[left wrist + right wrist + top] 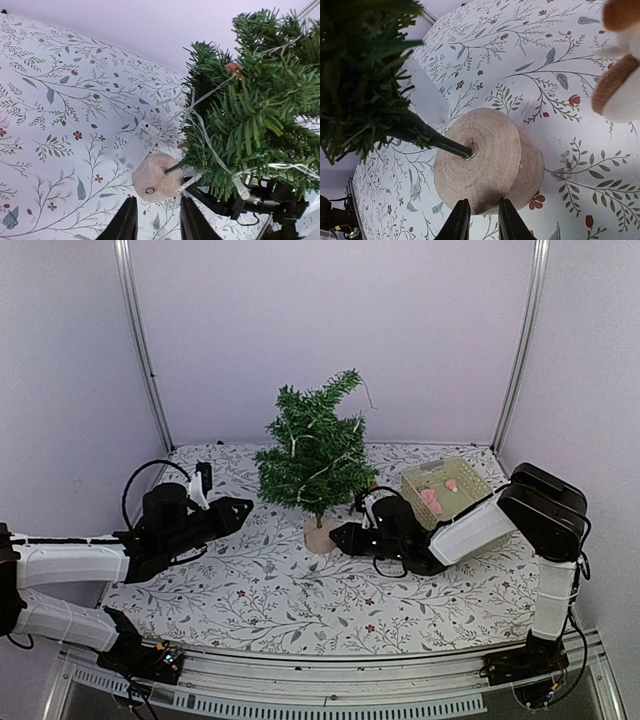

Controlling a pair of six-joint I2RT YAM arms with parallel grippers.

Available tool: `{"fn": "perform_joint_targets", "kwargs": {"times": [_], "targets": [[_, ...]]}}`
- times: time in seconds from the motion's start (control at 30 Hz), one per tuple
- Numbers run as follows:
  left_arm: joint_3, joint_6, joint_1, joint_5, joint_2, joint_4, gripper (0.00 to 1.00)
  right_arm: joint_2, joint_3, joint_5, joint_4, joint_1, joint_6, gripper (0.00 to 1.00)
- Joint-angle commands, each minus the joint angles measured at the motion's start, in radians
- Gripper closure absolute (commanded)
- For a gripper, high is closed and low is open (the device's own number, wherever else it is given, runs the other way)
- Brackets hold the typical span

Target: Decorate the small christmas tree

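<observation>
At mid-bench on a white tablecloth [250,590] printed with leafy sprigs, backed by pale lilac walls [300,320]: small dark-green bristly Christmas tree [316,455] on round pale base, flanked by left gripper [243,509] and right gripper [338,537], fingers apart on both.

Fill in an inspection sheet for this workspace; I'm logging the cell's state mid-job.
Surface: floral tablecloth, flat, no spills seen.
Job's things: small christmas tree upright on its round base, light string through its branches.
Clutter: basket holding pink items right of the tree; blurred brown-and-white object in the right wrist view, unidentifiable.
Grippers: left gripper and right gripper open, empty, both facing the base.
Cables: black cable loops on both arms.
Surroundings: plain pale walls, metal posts.
</observation>
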Motion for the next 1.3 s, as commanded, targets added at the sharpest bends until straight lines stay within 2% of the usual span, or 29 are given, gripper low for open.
{"fn": "perform_joint_targets", "kwargs": {"times": [0.0, 0.5, 0.87, 1.27], "targets": [[0.000, 0.034, 0.020, -0.024, -0.032, -0.076, 0.69, 0.057, 0.049, -0.034, 0.037, -0.019, 0.018, 0.77], [-0.005, 0.046, 0.074, -0.046, -0.121, -0.170, 0.67, 0.194, 0.207, -0.125, 0.045, -0.027, -0.020, 0.77], [-0.002, 0.049, 0.123, -0.030, -0.158, -0.210, 0.65, 0.177, 0.242, -0.134, 0.017, -0.063, -0.068, 0.75], [0.004, 0.064, 0.145, -0.027, -0.186, -0.249, 0.65, 0.322, 0.366, -0.229, 0.012, -0.068, -0.109, 0.78]]}}
